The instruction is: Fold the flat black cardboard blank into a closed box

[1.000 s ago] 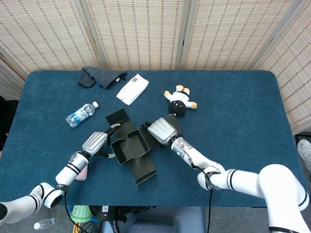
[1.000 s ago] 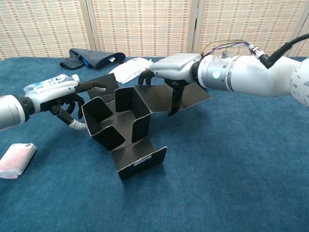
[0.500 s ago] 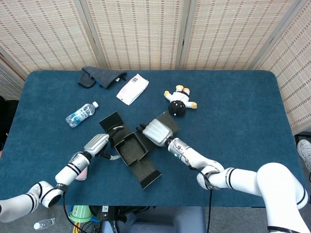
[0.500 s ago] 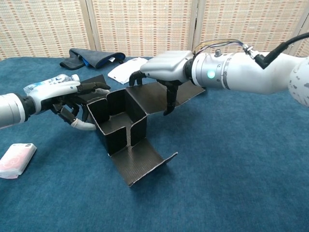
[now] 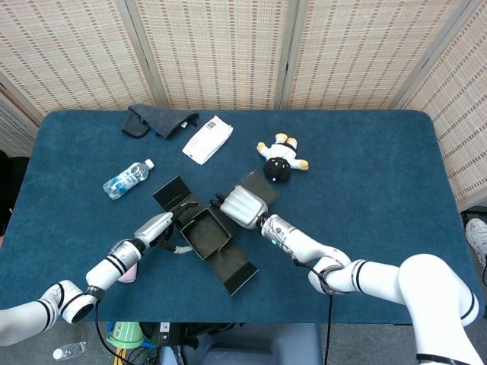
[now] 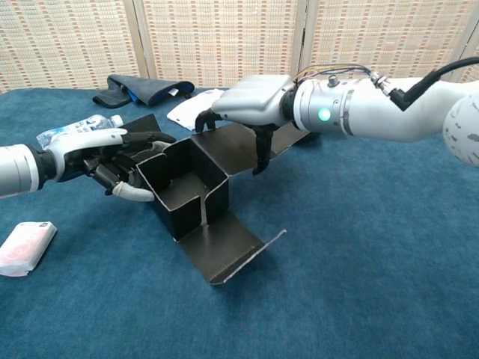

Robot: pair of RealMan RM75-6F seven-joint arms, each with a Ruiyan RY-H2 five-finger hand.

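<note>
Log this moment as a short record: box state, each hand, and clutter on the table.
box: black cardboard box partly folded, walls raised around an open tray, one flap lying flat toward the camera, not closed
left hand: left hand at the box's left wall, fingers against it
right hand: right hand above the rear flap, fingers curled down, one reaching to the flap
table: blue table
clutter: bottle, dark cloth, white packet, plush toy, pink pack
</note>
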